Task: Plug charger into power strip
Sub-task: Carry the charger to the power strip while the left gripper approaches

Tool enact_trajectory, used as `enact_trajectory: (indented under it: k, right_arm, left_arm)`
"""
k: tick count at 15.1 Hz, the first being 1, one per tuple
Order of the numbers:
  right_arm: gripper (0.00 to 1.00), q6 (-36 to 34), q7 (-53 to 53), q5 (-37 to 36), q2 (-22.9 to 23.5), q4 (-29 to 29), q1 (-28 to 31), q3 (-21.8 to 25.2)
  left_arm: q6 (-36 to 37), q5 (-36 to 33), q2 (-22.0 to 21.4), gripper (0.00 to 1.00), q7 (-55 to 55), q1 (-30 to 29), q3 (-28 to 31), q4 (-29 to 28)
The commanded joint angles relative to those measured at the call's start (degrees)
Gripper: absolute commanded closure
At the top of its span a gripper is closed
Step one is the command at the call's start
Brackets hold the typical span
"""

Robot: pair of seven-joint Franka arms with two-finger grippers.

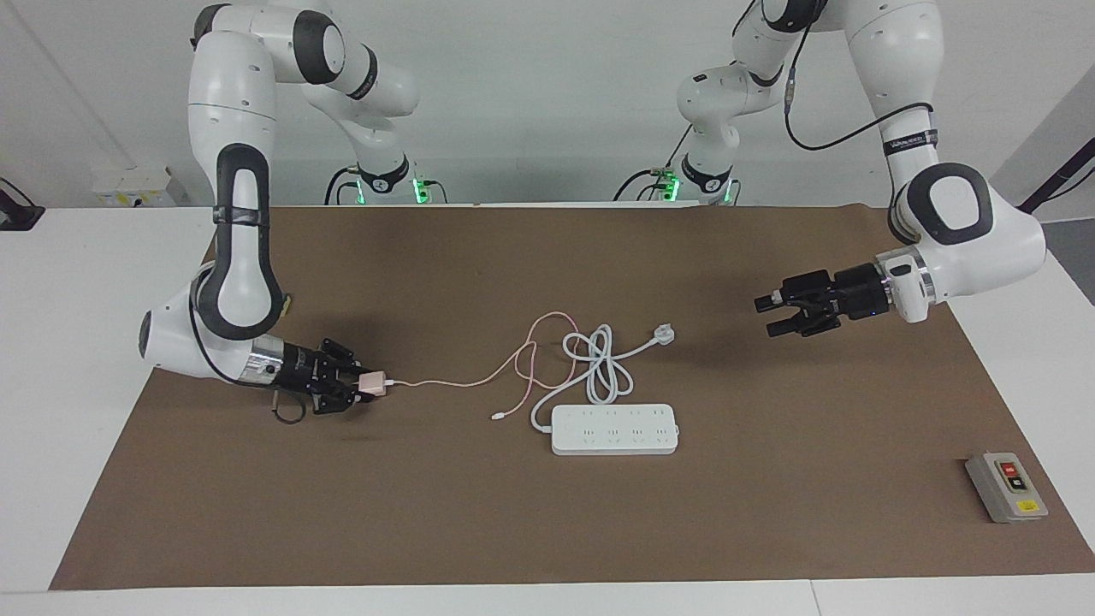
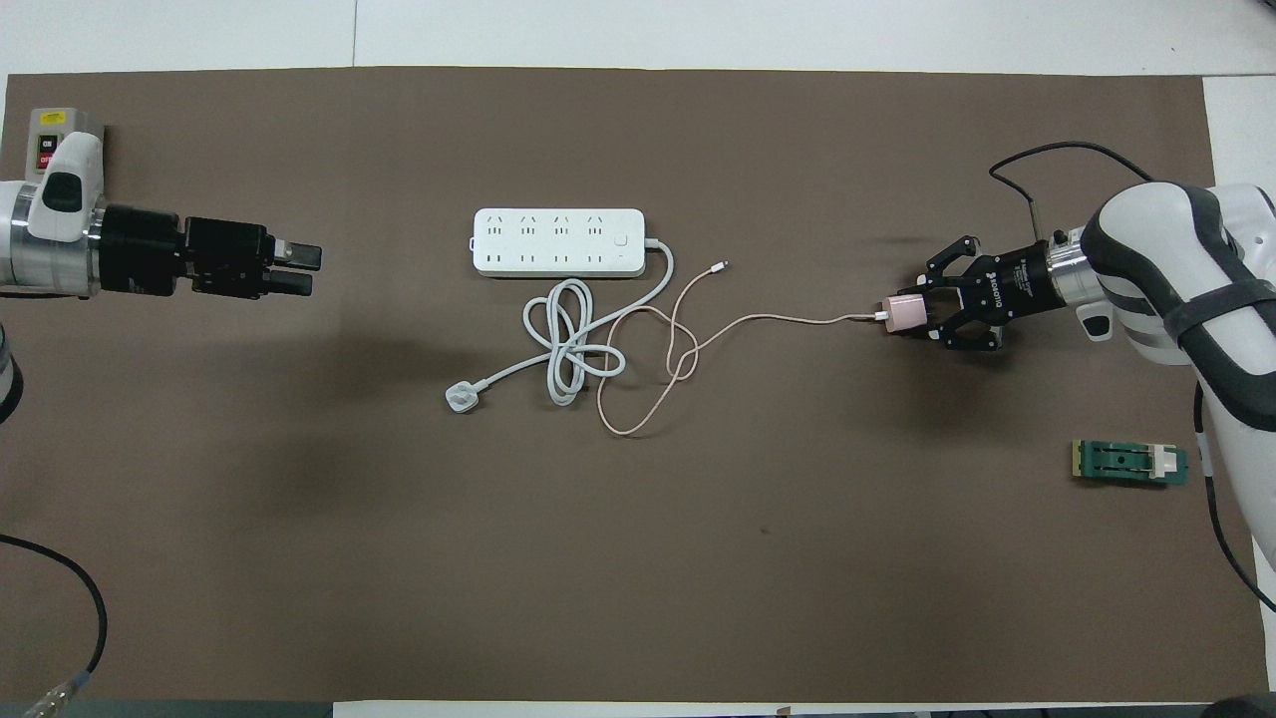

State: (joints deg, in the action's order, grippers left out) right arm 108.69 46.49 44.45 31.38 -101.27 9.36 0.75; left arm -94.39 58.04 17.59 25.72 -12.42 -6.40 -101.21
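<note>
The charger (image 1: 370,382) (image 2: 905,313) is clamped between the fingers of the right gripper (image 1: 355,387) (image 2: 922,313), low over the brown mat (image 1: 547,530) (image 2: 638,558) toward the right arm's end of the bench (image 1: 51,342). The gripper is slanted downward, its fingers closed on the pink cube from two sides. Whether the cube is touching the mat or just lifted off it cannot be told.

A thin pink cable (image 1: 462,385) (image 2: 778,320) is led from the charger toward the middle of the mat, where it is looped, its white tip (image 1: 496,417) (image 2: 722,266) lying on the mat just beside the strip's cord end.

The strip (image 1: 614,429) (image 2: 558,242) is laid flat near the middle of the mat, sockets up, well apart from the charger. Its thick white cord (image 1: 599,368) (image 2: 568,344) is coiled on the side nearer the robots and is ended in a white plug (image 1: 665,334) (image 2: 461,398). The pink loop is overlapped with that coil.

The left gripper (image 1: 768,315) (image 2: 304,270) is held level in the air over bare mat toward the left arm's end, its fingers apart and nothing between them.

A grey switch box (image 1: 1006,487) (image 2: 55,135) is set at the mat's corner at the left arm's end, farther from the robots than the strip; in the overhead view it is partly covered by the left arm. A small green part (image 2: 1129,463) is seen on the mat at the right arm's end, nearer the robots than the charger.
</note>
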Motion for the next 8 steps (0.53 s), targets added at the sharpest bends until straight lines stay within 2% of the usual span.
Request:
enact_trajectory:
  k: [1, 4, 8]
  right_arm:
    - [1.00, 1.1, -1.6, 1.4, -0.3, -0.9, -0.7, -0.3]
    - [1.00, -0.8, 4.1, 1.3, -1.4, 3.1, -3.6, -0.6]
    - [1.00, -1.7, 11.2, 2.7, -3.4, 6.9, -7.8, -2.1]
  left_arm:
    - [1.0, 5.9, -0.4, 0.00, 1.3, -0.9, 0.1, -4.1]
    - [1.1, 13.7, 0.0, 0.00, 1.3, 0.0, -0.1, -7.5]
    - [1.4, 17.5, 1.7, 0.00, 1.3, 1.3, -0.2, -7.2]
